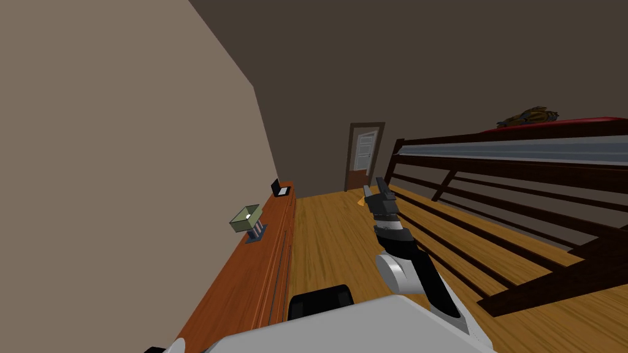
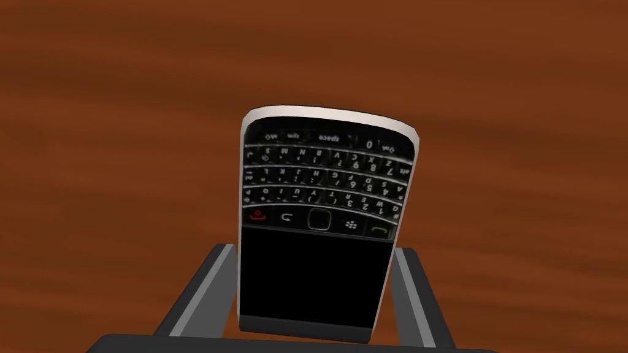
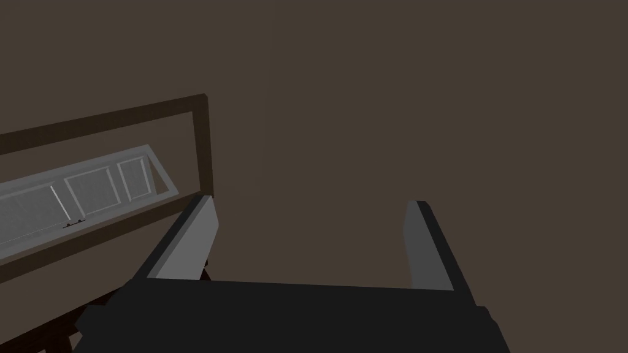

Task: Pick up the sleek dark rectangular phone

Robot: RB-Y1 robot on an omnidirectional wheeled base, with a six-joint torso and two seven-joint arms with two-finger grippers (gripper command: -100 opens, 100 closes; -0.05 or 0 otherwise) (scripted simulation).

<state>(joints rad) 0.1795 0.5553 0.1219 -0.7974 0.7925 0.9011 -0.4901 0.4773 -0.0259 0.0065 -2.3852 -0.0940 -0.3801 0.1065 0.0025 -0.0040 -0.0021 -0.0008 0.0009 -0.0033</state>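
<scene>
One phone (image 2: 316, 245) in L jaws, brown wood (image 2: 92, 153) behind, R jaws apart

Setting: a home, bedroom.

Evidence:
- A dark wooden bunk bed (image 1: 521, 171) with slatted rails. A grey mattress (image 1: 521, 150) lies on the upper level under a red cover (image 1: 582, 121), and a ragged brown thing sits on the cover.
- A long reddish-brown dresser (image 1: 245, 282) runs along the beige wall (image 1: 122, 153), with drawer lines down its front. A small lamp (image 1: 247, 219) with a green shade stands on top.
- The wood plank floor (image 1: 331, 245) shows clear grain.
- At the far end is a white panelled door (image 1: 365, 150) in a brown frame.
- The remaining walls are dark brown.
</scene>
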